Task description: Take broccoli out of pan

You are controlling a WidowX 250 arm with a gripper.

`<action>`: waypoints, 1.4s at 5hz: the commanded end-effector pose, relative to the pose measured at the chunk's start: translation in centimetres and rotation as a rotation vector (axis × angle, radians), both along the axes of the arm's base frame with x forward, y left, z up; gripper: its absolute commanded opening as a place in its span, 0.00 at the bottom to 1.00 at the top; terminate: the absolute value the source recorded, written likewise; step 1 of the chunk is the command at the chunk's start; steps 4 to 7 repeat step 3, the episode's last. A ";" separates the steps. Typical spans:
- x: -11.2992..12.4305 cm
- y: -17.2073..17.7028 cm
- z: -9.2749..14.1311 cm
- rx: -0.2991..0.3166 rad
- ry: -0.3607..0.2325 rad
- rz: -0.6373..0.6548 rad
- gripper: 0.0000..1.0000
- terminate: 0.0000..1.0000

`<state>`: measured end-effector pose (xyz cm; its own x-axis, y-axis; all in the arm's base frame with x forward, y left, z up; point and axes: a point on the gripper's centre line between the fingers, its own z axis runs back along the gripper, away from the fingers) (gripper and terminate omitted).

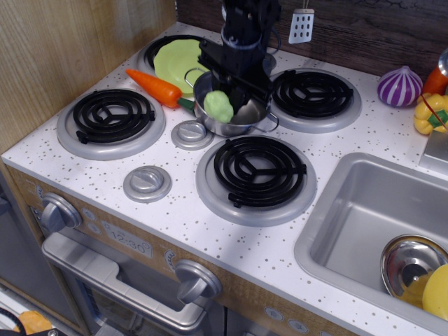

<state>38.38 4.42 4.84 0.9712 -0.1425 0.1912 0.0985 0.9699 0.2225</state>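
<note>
Now the gripper [225, 89] pinches the broccoli [219, 106] over the pan [232, 123], just beside the carrot [155, 86].

- The gripper [225, 87] hangs over the pan [234, 119], closed on the broccoli [219, 106], which sits at the pan's rim height.
- The pan stands on the white counter [336, 150] between the four black burners, one wire handle at each side.
- A carrot [154, 85] lies just left of the pan, its green end near the pan's wall.
- A lime plate [176, 59] rests on the back-left burner [162, 46].
- Two grey knobs [192, 134] sit on the counter in front of the pan.
- At the right, a sink [350, 217] holds a steel bowl [409, 262] with yellow items.
- A purple onion [399, 85] sits at the back right.
</note>
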 end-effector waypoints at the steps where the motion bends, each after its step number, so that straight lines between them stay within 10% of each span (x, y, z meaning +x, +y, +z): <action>1: -0.8 -0.7 4.1 -0.071 -0.075 0.057 0.00 0.00; 2: -1.9 -2.1 3.2 -0.149 -0.075 0.093 0.00 0.00; 3: -3.0 -2.5 1.9 -0.197 -0.084 0.102 0.00 1.00; 7: -3.0 -2.5 1.9 -0.197 -0.084 0.102 0.00 1.00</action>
